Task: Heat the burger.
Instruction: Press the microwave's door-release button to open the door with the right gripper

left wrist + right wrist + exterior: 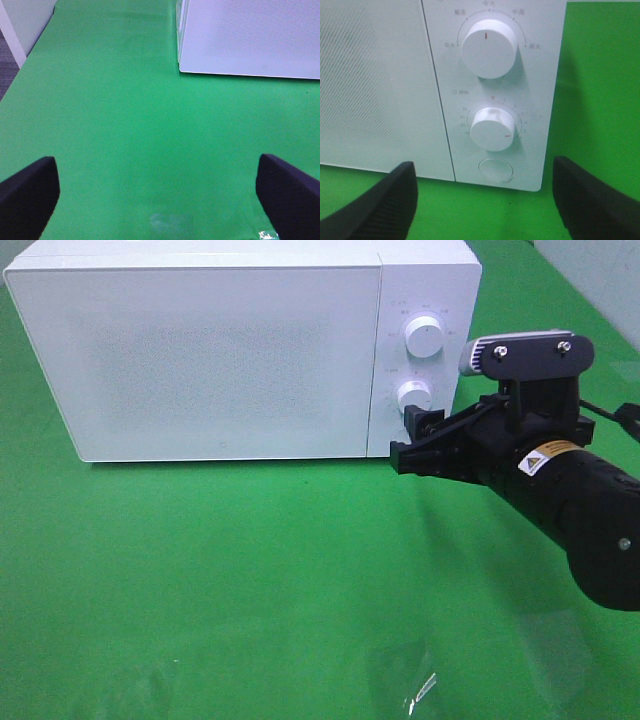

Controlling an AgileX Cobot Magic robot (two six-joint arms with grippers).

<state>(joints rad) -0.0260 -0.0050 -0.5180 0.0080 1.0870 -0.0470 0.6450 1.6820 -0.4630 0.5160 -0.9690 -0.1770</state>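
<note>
The burger is out of view in every frame. A white microwave stands at the back of the green table with its door closed. My right gripper hovers just in front of the control panel, below the lower dial. In the right wrist view the right gripper is open, its dark fingers spread wide on either side, touching nothing. The lower dial has its red mark turned to one side. My left gripper is open over bare green cloth, away from the microwave.
An upper dial sits above the lower one, and a round door button lies under it. The green cloth stretches in front of the microwave. A shiny patch shows near the front edge.
</note>
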